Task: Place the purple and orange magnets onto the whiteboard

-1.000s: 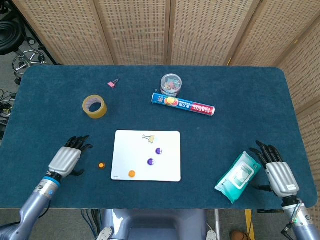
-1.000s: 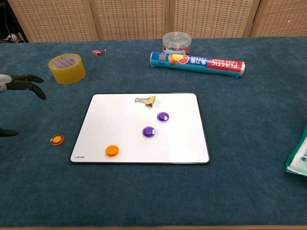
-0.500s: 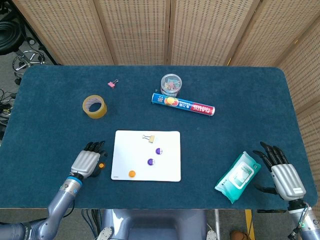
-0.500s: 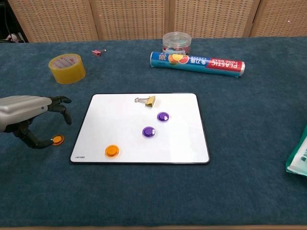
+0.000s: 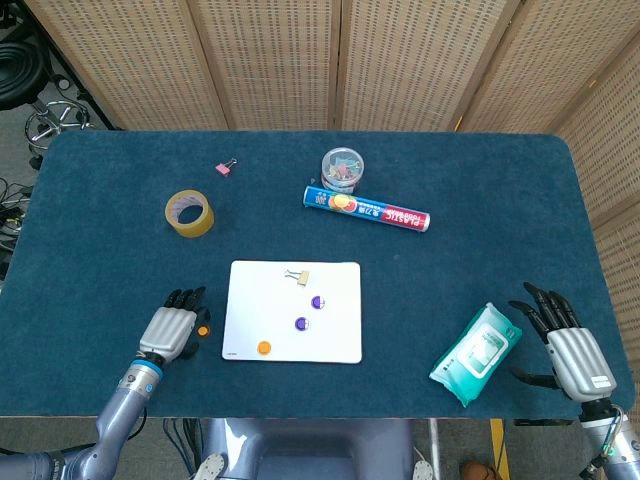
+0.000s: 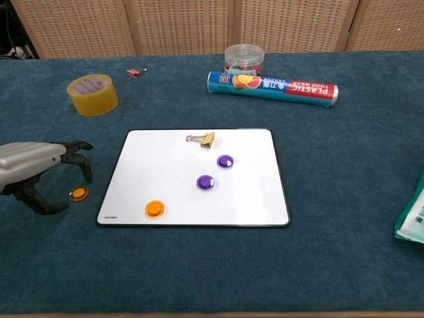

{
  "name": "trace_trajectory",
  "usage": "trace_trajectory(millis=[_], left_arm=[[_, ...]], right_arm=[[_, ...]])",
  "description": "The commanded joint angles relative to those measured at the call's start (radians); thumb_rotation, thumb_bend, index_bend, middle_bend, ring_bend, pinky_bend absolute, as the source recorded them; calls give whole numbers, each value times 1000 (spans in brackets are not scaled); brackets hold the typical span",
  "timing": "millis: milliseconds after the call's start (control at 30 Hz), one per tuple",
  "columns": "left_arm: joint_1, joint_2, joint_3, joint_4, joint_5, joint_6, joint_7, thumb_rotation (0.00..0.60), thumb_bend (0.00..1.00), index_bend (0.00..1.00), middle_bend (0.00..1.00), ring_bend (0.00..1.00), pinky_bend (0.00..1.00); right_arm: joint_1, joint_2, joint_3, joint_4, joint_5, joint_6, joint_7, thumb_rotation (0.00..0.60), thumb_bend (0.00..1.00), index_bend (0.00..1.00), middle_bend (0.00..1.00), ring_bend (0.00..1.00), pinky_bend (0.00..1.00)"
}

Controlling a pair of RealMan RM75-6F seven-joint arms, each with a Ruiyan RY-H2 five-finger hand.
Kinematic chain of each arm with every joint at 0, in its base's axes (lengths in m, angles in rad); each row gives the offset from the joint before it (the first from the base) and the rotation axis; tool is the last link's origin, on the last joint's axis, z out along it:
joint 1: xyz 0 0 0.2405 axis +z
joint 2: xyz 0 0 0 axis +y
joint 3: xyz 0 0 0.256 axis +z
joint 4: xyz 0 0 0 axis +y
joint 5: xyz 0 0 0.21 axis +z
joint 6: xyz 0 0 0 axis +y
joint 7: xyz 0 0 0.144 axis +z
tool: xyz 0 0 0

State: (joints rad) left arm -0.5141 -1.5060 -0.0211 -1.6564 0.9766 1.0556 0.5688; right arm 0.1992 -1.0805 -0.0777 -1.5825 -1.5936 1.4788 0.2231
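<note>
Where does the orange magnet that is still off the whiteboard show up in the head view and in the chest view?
Head view: the loose orange magnet lies on the table, between the left hand and the whiteboard.
Chest view: same magnet, lower left, beside the left hand.
Shared landmark: the whiteboard's left edge, just right of the magnet.

Bright, even overhead light; soft short shadows. Sharp focus throughout. Faint glare on whiteboard [image 6: 192, 177]. Slight wide-angle bowing at edges.
</note>
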Motion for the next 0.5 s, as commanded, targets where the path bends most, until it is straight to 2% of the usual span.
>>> trace_trajectory(millis=[33, 500], left_arm=[[4, -9, 6, 15, 12, 3, -15, 600, 342, 347, 0, 0, 0], [18, -42, 20, 69, 94, 33, -57, 600, 337, 347, 0, 0, 0]], right_arm=[[-2, 1, 4, 0, -1, -2, 2, 600, 0, 175, 0, 0, 0], [-15, 3, 24, 0, -2, -23, 16, 600, 0, 213, 0, 0, 0]])
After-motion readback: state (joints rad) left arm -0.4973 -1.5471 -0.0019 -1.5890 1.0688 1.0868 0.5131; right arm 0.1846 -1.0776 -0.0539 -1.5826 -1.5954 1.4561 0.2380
